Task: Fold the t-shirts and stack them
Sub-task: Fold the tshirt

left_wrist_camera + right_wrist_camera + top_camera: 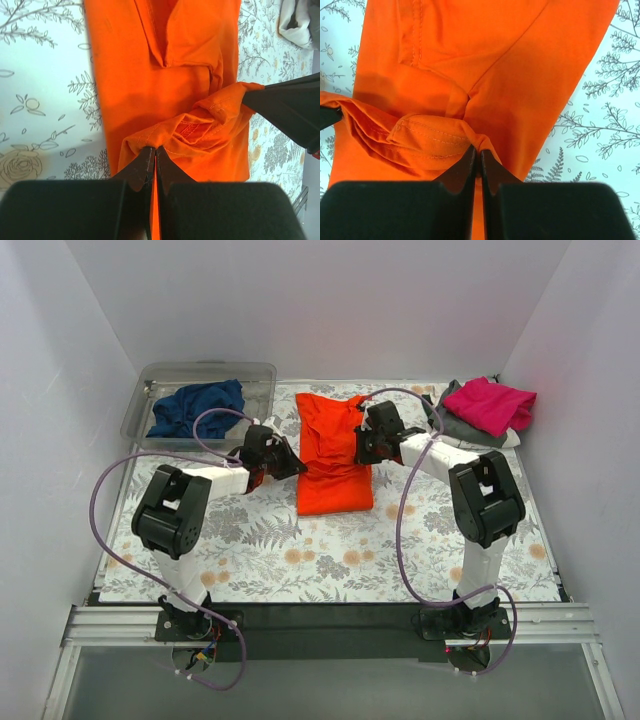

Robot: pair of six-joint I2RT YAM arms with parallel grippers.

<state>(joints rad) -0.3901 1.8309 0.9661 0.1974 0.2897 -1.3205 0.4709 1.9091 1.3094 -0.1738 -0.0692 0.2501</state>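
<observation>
While both jaws are clamped: the step in hand looks to be the cross-fold of the orange-red shirt (335, 475), with a stitched edge pinched up off its body.
Left gripper (155, 150): fingers pressed all but together, only a sliver of orange cloth between them; it has one end of that stitched edge.
Right gripper (479, 152): likewise closed tight, on the other end of the same edge.
Cloth between the tools: the held edge sags and bunches in wrinkles from one set of tips to the other, not drawn straight.
Cloth beyond the tips: the shirt lies as a long narrow strip on the floral table cover (300, 550), running under and past both grippers.
Outward of the left gripper: the navy shirt (195, 408), crumpled in the clear tub (210, 366), not yet folded.
Outward of the right gripper: the magenta shirt (490, 403) on top of the grey shirt (455, 427), apparently the stack.
Next move calls for: opening both grippers and letting go of the edge about where it is.
</observation>
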